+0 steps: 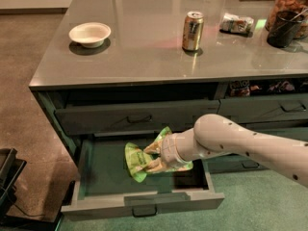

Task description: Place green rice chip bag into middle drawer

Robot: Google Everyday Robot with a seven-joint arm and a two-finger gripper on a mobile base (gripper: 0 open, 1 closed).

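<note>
The green rice chip bag hangs crumpled inside the open lower left drawer, over its green inner tray. My gripper reaches into the drawer from the right on a white arm. Its tan fingers are closed on the bag's right side. The bag's right part is hidden behind the gripper and wrist. I cannot tell whether the bag touches the tray floor.
On the grey counter stand a white bowl, a drink can, a small wrapped packet and a snack jar. The drawer above is shut. More drawers are at the right. A black object stands on the floor at the left.
</note>
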